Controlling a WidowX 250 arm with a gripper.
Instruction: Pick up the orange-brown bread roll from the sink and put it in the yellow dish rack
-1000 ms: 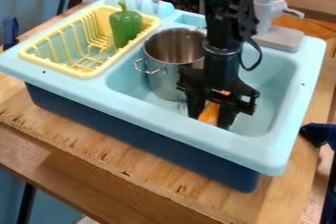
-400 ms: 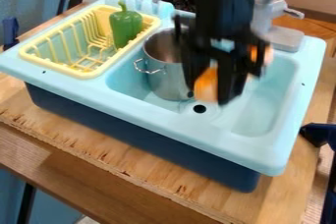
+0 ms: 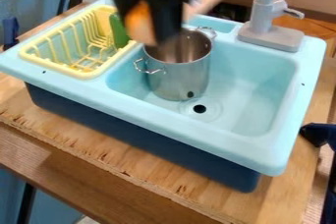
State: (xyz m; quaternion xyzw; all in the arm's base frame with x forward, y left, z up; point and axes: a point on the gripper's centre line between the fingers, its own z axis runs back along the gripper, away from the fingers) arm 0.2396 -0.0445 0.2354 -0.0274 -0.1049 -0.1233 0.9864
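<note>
Where the blurred orange object (image 3: 140, 25) hangs above the toy sink (image 3: 190, 132), the black pincer (image 3: 150, 20) is gripping it. Object partly hides green pepper (image 3: 119, 32) in yellow rack (image 3: 85, 74). Steel pot (image 3: 176, 81) upright in basin, near drain (image 3: 199, 109). Grey faucet (image 3: 270, 37) at back. Wooden table (image 3: 148, 166) underneath.

Yellow rack (image 3: 87, 74), pale-blue sink (image 3: 263, 85), seemingly silvery pot (image 3: 176, 78).

No readable lettering, label, number or sign anywhere that I can make out from where I stand.
</note>
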